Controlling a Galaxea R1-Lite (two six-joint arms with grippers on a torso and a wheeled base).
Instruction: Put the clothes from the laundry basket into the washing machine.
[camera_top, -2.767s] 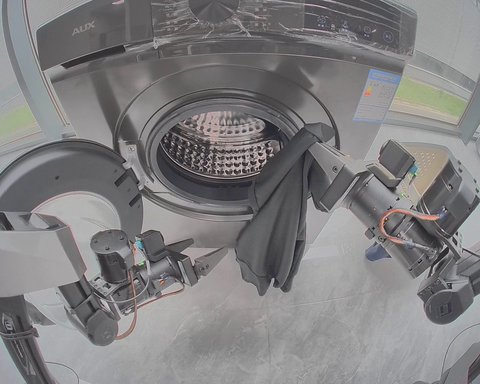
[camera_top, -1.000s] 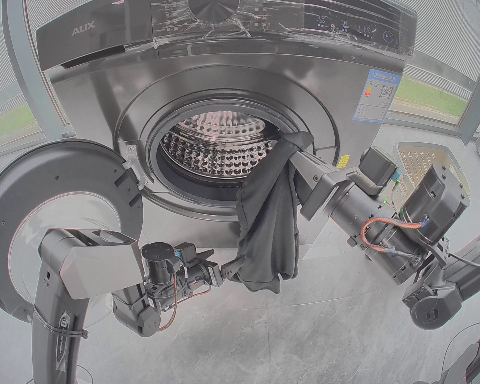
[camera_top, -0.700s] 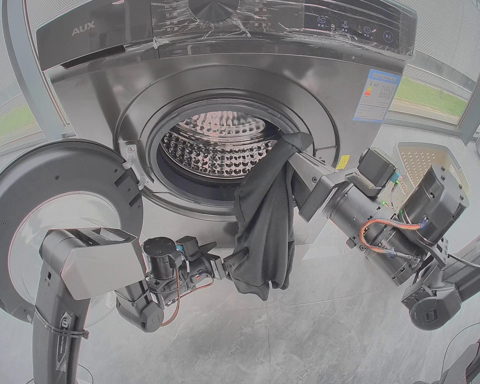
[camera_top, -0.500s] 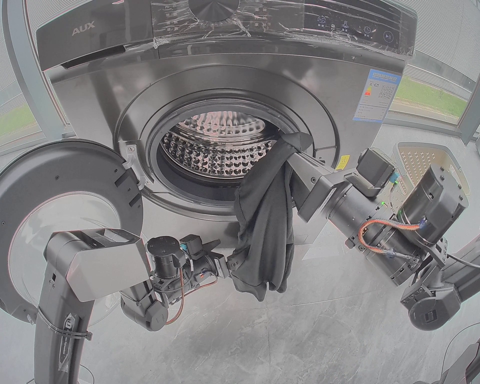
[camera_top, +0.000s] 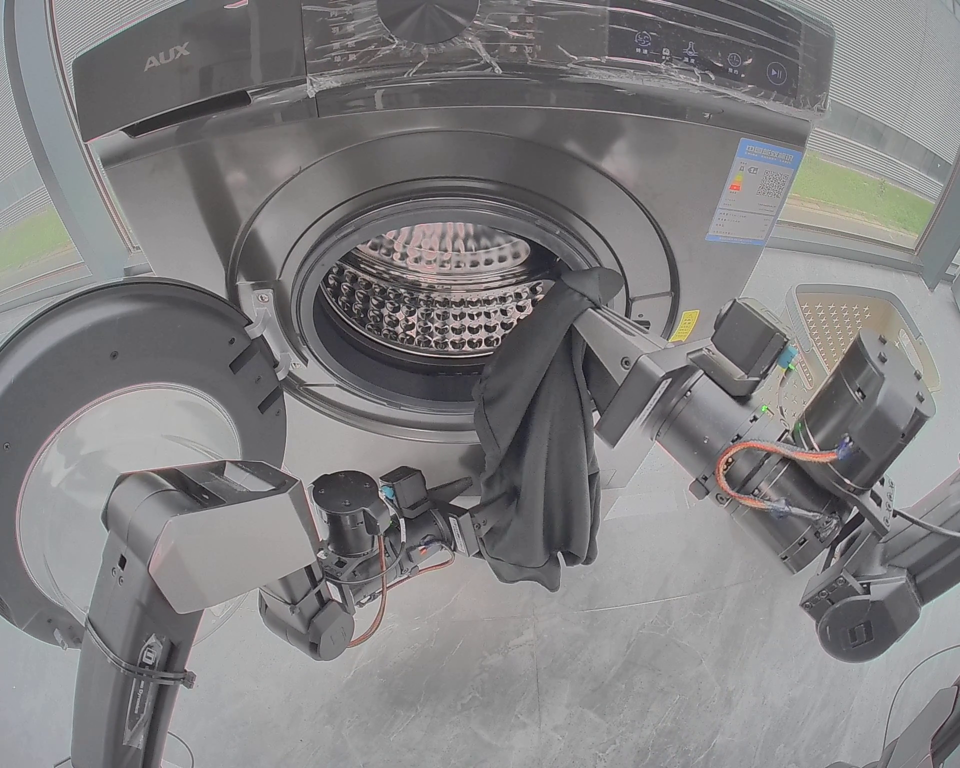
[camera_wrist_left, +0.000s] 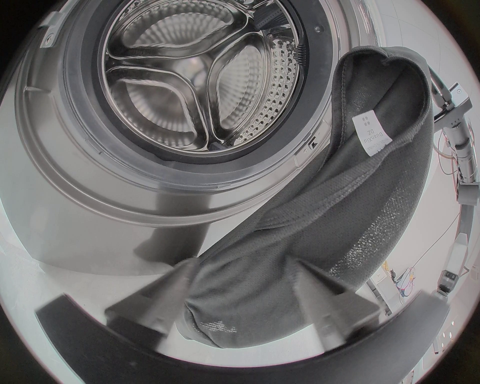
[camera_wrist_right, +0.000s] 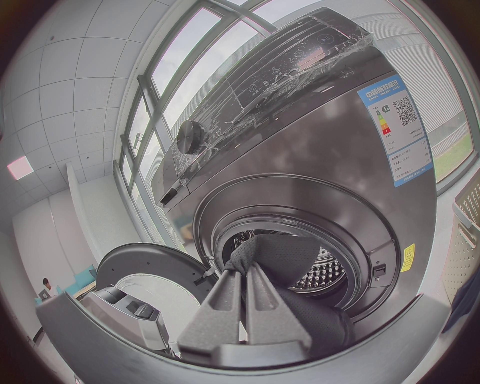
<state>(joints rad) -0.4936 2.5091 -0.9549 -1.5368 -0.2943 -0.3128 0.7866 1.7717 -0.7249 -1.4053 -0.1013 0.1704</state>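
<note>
right gripper (camera_top: 600, 305), seen from the head camera, is pinched tight on the top of a dark garment (camera_top: 535, 440) at the right rim of the washing machine (camera_top: 250, 170) opening, just in front of the steel drum (camera_top: 440, 290). the garment hangs down from it outside the machine, across the lower right of the opening. left gripper (camera_top: 478, 520) sits low and near, at the left of the cloth's lower end. the round door (camera_top: 130, 340) stands swung open at the left. a pale perforated laundry basket (camera_top: 850, 315) sits on the right, behind the right arm.

left wrist camera: left gripper (camera_wrist_left: 243, 262) has its two fingers spread wide, with the bottom fold of the dark garment (camera_wrist_left: 320, 210) lying between them. a small white label (camera_wrist_left: 372, 132) shows near the top of the cloth. the drum (camera_wrist_left: 190, 85) lies beyond.

right wrist camera: right gripper (camera_wrist_right: 245, 270) has its fingers pressed together on a bunch of the dark garment (camera_wrist_right: 285, 255), right at the mouth of the drum (camera_wrist_right: 325, 275). the door (camera_wrist_right: 145, 260) and the laundry basket (camera_wrist_right: 470, 225) show at either side.
</note>
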